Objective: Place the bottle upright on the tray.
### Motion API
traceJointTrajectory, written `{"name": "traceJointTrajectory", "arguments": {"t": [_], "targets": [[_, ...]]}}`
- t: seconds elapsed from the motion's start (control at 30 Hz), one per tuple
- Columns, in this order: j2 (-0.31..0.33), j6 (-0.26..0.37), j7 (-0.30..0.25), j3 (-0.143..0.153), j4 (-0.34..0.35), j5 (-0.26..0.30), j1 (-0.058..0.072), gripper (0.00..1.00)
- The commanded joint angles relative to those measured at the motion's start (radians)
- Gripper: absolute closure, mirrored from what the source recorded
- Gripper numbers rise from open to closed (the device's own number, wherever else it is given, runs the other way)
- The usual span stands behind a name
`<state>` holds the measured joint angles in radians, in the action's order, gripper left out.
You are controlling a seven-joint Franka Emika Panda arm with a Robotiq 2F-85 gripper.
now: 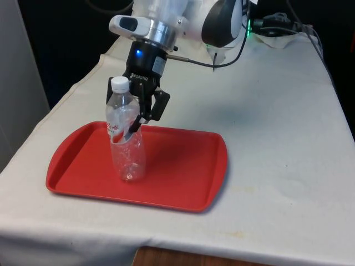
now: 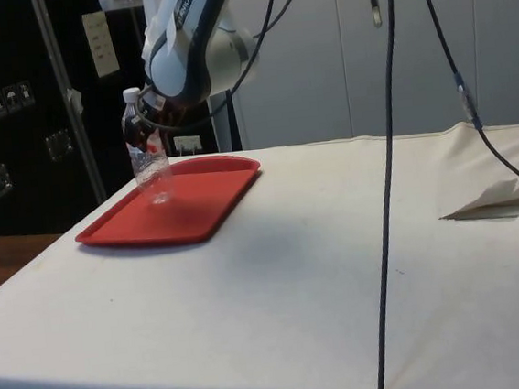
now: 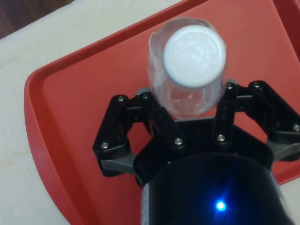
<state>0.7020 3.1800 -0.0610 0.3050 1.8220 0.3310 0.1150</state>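
Observation:
A clear plastic bottle (image 1: 126, 144) with a white cap (image 3: 193, 48) and a red label stands upright on the red tray (image 1: 177, 166), towards the front view's left. Its base rests on the tray floor. My gripper (image 1: 133, 118) comes down from above and holds the bottle at its upper body, just below the shoulder. In the wrist view the two black fingers (image 3: 149, 108) press against opposite sides of the bottle (image 3: 187, 93). The side view shows the bottle (image 2: 150, 164) upright under the gripper (image 2: 151, 142) on the tray (image 2: 197, 214).
The tray lies near the table's front corner on the white cloth (image 1: 277, 144). Black cables (image 2: 390, 191) hang over the table in the side view. A cable (image 1: 194, 60) runs from the wrist to the arm.

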Motion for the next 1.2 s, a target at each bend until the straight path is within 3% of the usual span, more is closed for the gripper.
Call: {"name": "traceJointTrajectory", "arguments": {"t": [0.0,0.43,0.53,0.77,1.17], "targets": [[-0.003,0.002,-0.001,-0.010,-0.002,0.002,-0.006,0.64],[0.001,-0.001,0.001,0.001,-0.001,0.000,0.001,0.64],[0.009,-0.001,0.004,-0.011,-0.009,0.003,-0.009,0.64],[0.008,-0.001,0.007,0.002,-0.003,0.000,0.001,0.64],[0.008,-0.001,0.007,0.002,-0.003,0.001,0.002,0.64]]}}
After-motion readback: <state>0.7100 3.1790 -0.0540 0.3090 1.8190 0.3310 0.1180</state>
